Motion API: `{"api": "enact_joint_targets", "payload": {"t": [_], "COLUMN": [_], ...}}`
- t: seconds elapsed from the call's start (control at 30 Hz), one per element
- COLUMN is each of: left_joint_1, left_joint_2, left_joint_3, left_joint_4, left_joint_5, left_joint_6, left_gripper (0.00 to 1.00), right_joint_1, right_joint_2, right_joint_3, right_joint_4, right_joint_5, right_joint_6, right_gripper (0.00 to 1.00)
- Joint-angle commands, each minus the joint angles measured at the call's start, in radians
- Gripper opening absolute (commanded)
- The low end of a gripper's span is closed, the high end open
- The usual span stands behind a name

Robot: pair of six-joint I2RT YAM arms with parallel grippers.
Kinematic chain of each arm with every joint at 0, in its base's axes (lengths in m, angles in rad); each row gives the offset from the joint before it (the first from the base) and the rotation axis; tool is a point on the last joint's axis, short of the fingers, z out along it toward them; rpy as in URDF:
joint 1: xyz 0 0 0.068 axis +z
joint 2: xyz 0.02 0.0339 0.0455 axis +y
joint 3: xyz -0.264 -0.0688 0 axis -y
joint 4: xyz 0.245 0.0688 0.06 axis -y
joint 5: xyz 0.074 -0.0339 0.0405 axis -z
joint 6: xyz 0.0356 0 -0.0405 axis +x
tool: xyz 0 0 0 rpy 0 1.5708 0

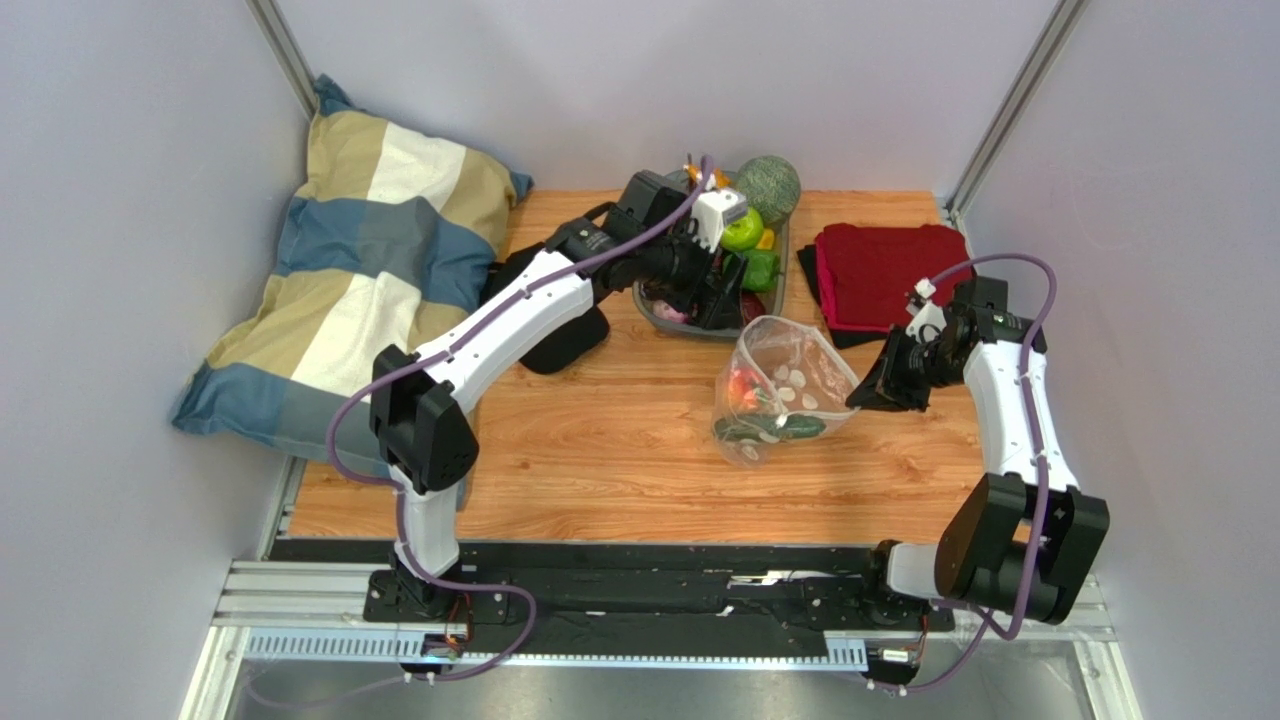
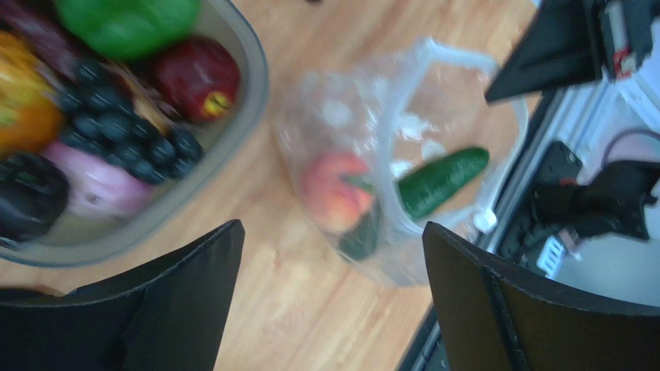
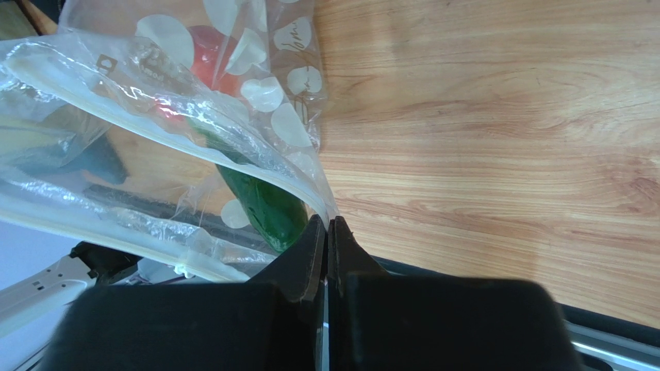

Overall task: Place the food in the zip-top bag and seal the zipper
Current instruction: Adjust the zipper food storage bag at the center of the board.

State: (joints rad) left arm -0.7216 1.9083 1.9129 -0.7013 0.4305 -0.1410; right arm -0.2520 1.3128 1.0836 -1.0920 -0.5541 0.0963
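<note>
Left wrist view: my left hand (image 2: 333, 232) gapes empty above the table (image 2: 325, 31), between tray (image 2: 252, 85) and bag (image 2: 403, 85). My right hand (image 3: 327, 232) pinches one end of the zipper (image 3: 178, 124), holding the bag's mouth up; peach (image 2: 335, 189) and cucumber (image 2: 443, 179) lie inside. Next, I judge, I fetch more food from the tray.

zip-top bag (image 1: 778, 387) 1 | tray (image 2: 259, 83) 1 | pillow (image 1: 361, 285) 1 | cucumber (image 2: 443, 182) 1 | red cloth (image 1: 887, 270) 1
</note>
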Motion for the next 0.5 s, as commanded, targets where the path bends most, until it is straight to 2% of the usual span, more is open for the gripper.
{"api": "enact_joint_targets", "payload": {"t": [0.0,0.1,0.27,0.47], "left_joint_1": [0.077,0.118,0.166,0.198], "left_joint_2": [-0.005,0.052,0.132,0.184], "left_joint_3": [0.096,0.141,0.129,0.087], "left_joint_4": [0.195,0.204,0.178,0.145], "left_joint_5": [-0.113,-0.202,-0.251,-0.187], "left_joint_6": [0.05,0.09,0.193,0.409], "left_gripper": [0.99,0.99,0.99,0.99], "right_joint_1": [-0.006,-0.009,-0.013,-0.015], "right_joint_2": [0.003,-0.001,-0.021,-0.047], "right_joint_3": [0.009,-0.001,-0.011,-0.03], "right_joint_4": [0.0,0.009,0.026,0.044], "right_joint_5": [0.051,0.056,0.056,0.037], "right_joint_6": [-0.03,-0.023,-0.015,-0.001], "right_gripper": [0.0,0.0,0.0,0.0]}}
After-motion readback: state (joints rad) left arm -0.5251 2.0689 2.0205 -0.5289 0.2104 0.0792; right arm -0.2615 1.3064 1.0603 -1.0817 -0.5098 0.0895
